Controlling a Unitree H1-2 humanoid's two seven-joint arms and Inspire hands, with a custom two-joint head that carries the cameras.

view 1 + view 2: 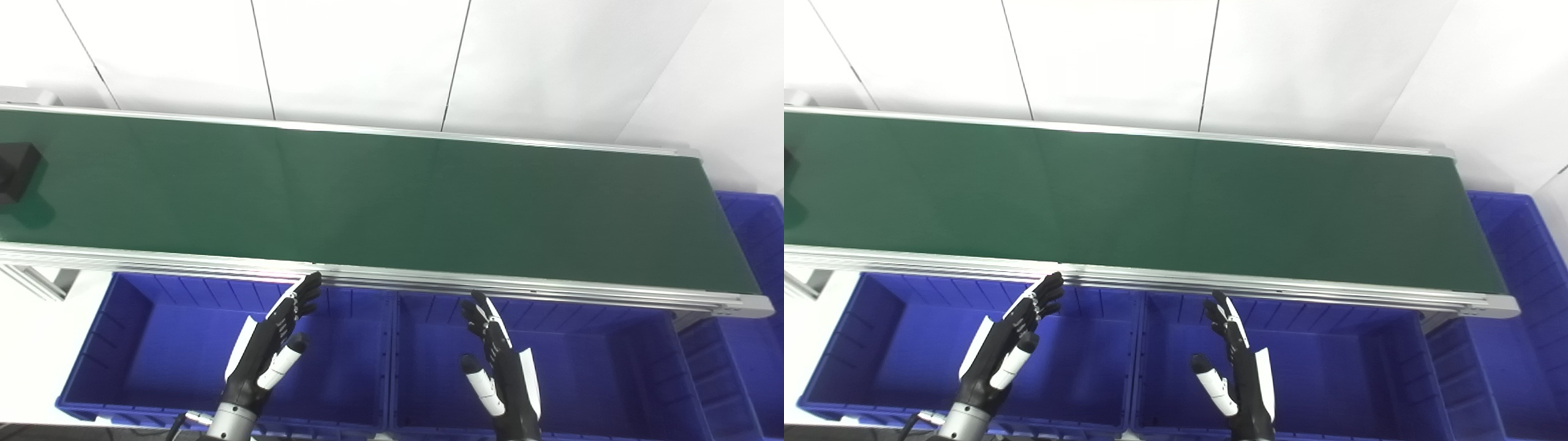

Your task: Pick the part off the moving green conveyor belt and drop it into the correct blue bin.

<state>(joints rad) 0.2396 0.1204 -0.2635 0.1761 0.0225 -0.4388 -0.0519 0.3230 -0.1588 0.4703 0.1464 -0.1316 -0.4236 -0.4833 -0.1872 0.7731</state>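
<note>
A black block-shaped part (pixel 17 171) rides at the far left end of the green conveyor belt (pixel 380 202), cut by the picture's edge; in the right eye view only a sliver shows. My left hand (pixel 272 349) hovers open above the left blue bin (pixel 122 343), fingers pointing toward the belt's near rail. My right hand (pixel 499 367) is also open, raised above the middle blue bin (pixel 612 373). Both hands hold nothing and are far from the part.
The belt's aluminium near rail (pixel 429 285) runs just beyond the fingertips. A third blue bin (pixel 756 245) stands at the belt's right end. A metal frame leg (pixel 37 278) shows at lower left. White wall panels lie behind.
</note>
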